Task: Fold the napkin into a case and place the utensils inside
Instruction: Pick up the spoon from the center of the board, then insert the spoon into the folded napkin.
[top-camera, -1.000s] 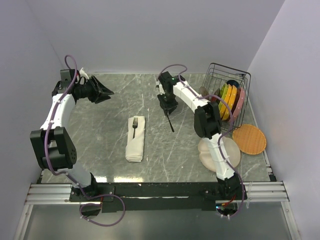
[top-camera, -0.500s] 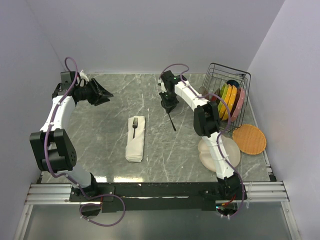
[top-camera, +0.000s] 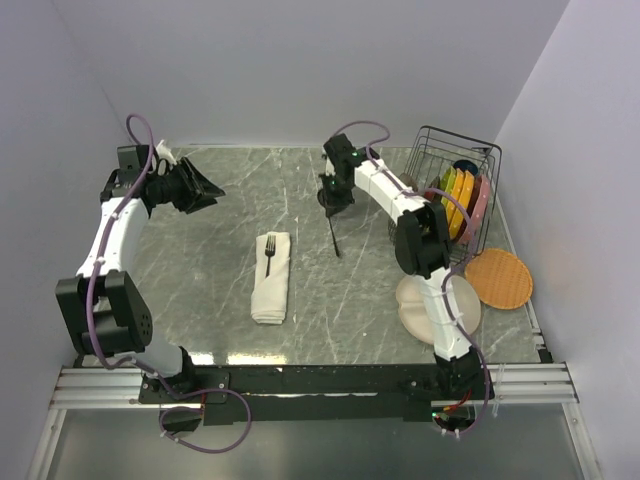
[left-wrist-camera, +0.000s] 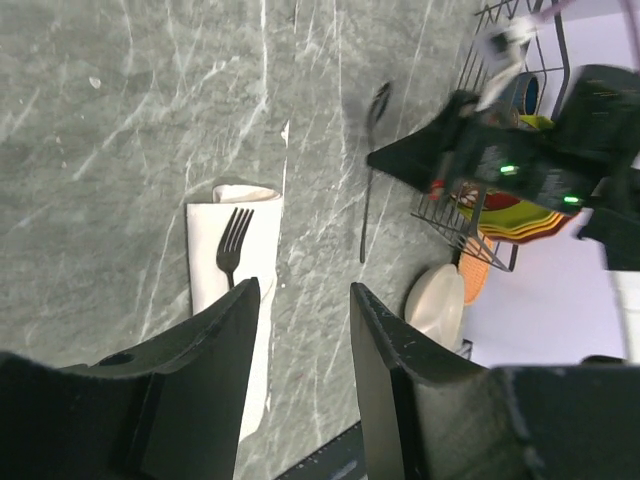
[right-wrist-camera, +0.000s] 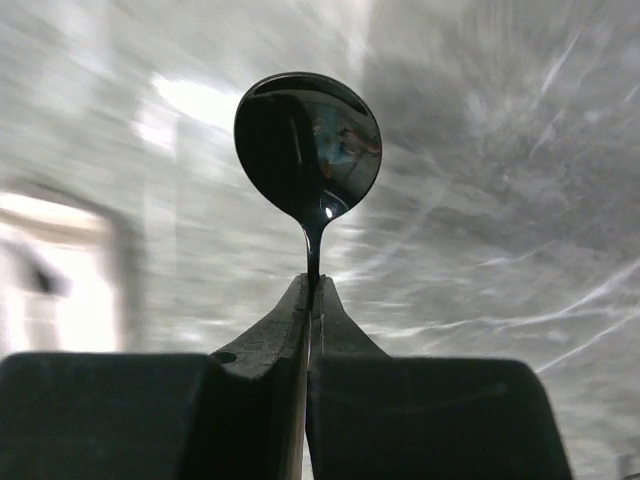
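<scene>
- Gripping a dark spoon (right-wrist-camera: 308, 145) by the thin neck just below its bowl, the right jaws are pressed fully together. The right wrist view shows the bowl standing up beyond their tips.
- Seen from above, the right arm (top-camera: 385, 190) reaches toward the far edge of the grey marbled tabletop (top-camera: 200, 260), a little right of centre. The spoon's handle trails from the jaws toward the near edge; I cannot tell whether its tip touches the tabletop.
- The napkin (top-camera: 271, 290) lies folded into a narrow cream strip near the middle of the tabletop, its long sides running near to far.
- A dark fork (top-camera: 269, 255) lies on the strip's far half, tines toward the far edge.
- The left arm (top-camera: 115, 225) is up by the far left corner. The left jaws stand partly open with nothing between them, pointing toward the middle of the tabletop.
- A wire rack (top-camera: 460, 137) holding colourful plates (top-camera: 455, 200) stands in the far right corner.
- A round orange plate (top-camera: 498, 278) and a beige plate (top-camera: 465, 300) lie near the right edge.
</scene>
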